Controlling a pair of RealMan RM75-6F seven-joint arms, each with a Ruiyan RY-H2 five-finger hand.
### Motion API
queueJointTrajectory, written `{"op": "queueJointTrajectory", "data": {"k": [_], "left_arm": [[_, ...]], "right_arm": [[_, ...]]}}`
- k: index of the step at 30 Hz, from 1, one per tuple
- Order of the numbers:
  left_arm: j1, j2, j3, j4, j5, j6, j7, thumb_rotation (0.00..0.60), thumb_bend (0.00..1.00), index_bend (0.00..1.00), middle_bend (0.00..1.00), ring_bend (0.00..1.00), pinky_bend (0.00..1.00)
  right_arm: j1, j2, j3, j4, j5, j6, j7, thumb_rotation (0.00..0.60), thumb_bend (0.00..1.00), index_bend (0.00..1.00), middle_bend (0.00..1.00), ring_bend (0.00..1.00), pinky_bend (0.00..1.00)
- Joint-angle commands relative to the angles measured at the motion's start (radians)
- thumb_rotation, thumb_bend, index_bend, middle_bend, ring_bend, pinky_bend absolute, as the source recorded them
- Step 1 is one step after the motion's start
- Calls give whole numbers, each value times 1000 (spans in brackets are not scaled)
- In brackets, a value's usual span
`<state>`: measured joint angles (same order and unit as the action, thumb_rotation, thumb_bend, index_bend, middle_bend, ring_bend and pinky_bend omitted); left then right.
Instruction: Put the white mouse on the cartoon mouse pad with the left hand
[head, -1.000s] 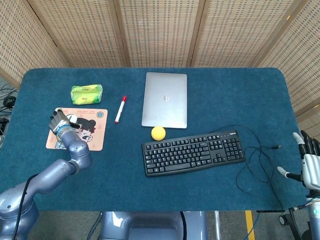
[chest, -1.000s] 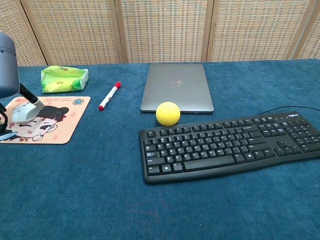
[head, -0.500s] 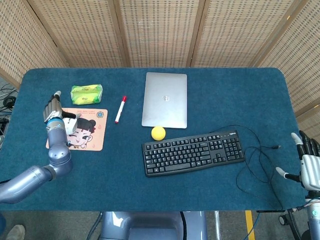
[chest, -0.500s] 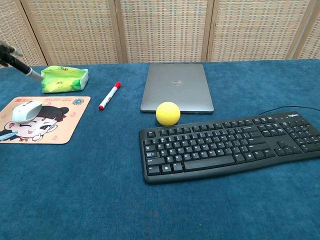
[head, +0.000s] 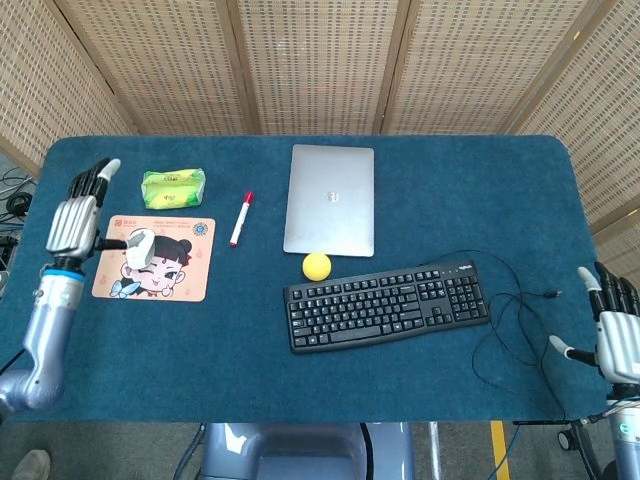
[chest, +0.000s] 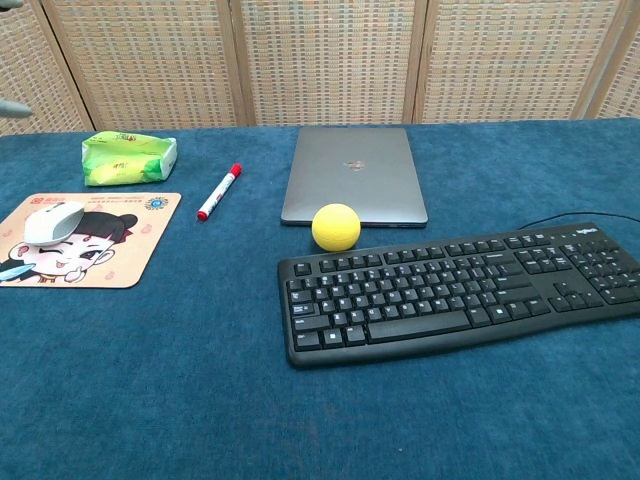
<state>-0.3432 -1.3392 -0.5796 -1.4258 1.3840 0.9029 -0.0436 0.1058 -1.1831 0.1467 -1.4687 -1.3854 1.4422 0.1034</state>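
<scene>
The mouse (head: 139, 243) lies on the mouse pad (head: 180, 275), in the pad's upper left part, clear of both hands. In the chest view its long axis slants from near left to far right; which end is the front cannot be told. The pad lies flat on the blue surface (head: 300, 390) near the left edge, with its printed cartoon face uncovered beside the mouse. The left hand (head: 76, 212) hangs just left of the pad, fingers spread and extended toward the far edge, holding nothing, thumb toward the mouse but apart from it. The right hand (head: 615, 335) sits beyond the surface's right edge, fingers apart and empty. A green packet (head: 173, 187) lies behind the pad; a red-capped marker (head: 241, 218) lies between packet and laptop (head: 330, 199). A yellow ball (head: 317, 265) sits between the closed laptop and the keyboard (head: 386, 304), whose cable (head: 515, 320) loops to the right.
</scene>
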Motion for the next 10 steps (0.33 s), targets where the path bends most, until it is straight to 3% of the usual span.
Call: {"op": "queueJointTrajectory", "data": {"k": [1, 5, 10], "left_arm": [[235, 188, 211, -214, 162, 174, 6, 600, 0, 0, 0, 0, 0], [293, 227, 258, -340, 119, 253, 158, 600, 0, 0, 0, 0, 0], [318, 267, 306, -410, 135, 313, 200, 600, 0, 0, 0, 0, 0]], "right_arm": [[-3, -7, -4, 0, -10, 15, -25, 600, 0, 0, 0, 0, 0], [-8, -9, -5, -8, -22, 36, -44, 600, 0, 0, 0, 0, 0], [-16, -5, -10, -25, -42, 64, -62, 600, 0, 0, 0, 0, 0]]}}
